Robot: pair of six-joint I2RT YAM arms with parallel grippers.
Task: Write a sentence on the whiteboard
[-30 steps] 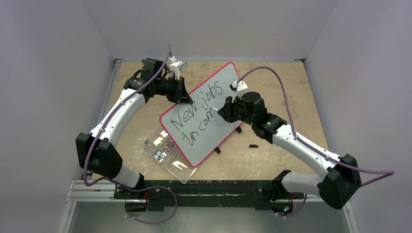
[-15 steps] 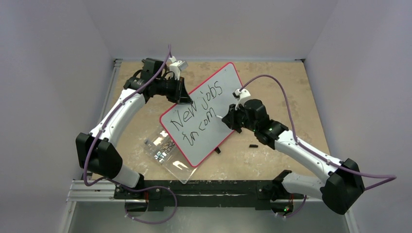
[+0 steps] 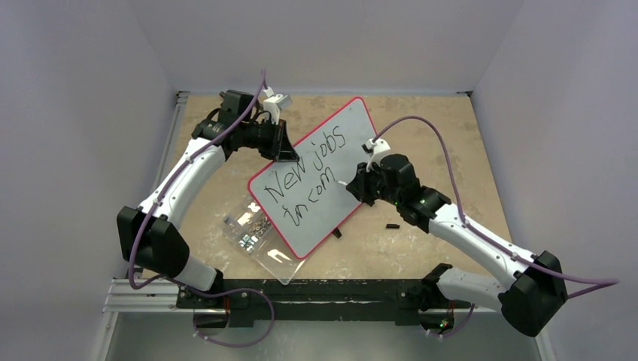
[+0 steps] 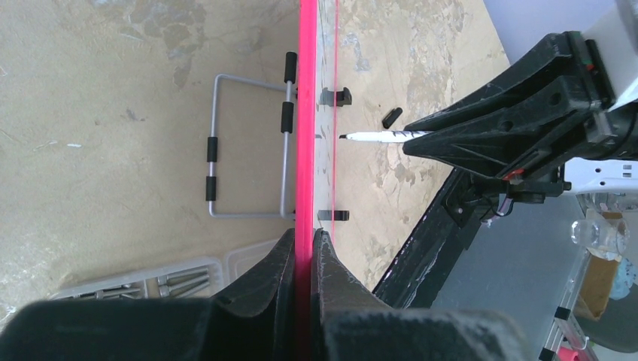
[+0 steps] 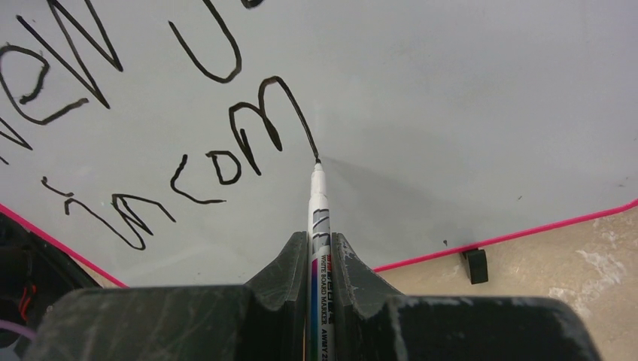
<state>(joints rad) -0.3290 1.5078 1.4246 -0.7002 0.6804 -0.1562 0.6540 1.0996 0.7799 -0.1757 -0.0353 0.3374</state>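
Note:
The whiteboard [image 3: 320,226], white with a thin red rim, stands tilted in the middle of the table. The sentence [image 3: 305,177] on it reads "New jobs" over "incom" in black strokes. My left gripper [image 3: 286,153] is shut on the board's far-left rim [image 4: 305,113], both jaws pressed against the red edge. My right gripper [image 3: 352,184] is shut on a whiteboard marker [image 5: 319,218]. The marker's tip is just off the board [image 5: 466,98] by the end of the last stroke of the "m" [image 5: 259,124]. The marker also shows in the left wrist view [image 4: 380,136].
A clear plastic box of screws [image 3: 252,226] lies at the board's near-left edge. A small black marker cap [image 3: 392,225] lies on the table right of the board. The board's wire stand [image 4: 248,150] and black feet [image 5: 474,265] rest on the table.
My right gripper has moved toward the near side with the marker, drawing down the last stroke of the "m". The left gripper and the board have stayed still.

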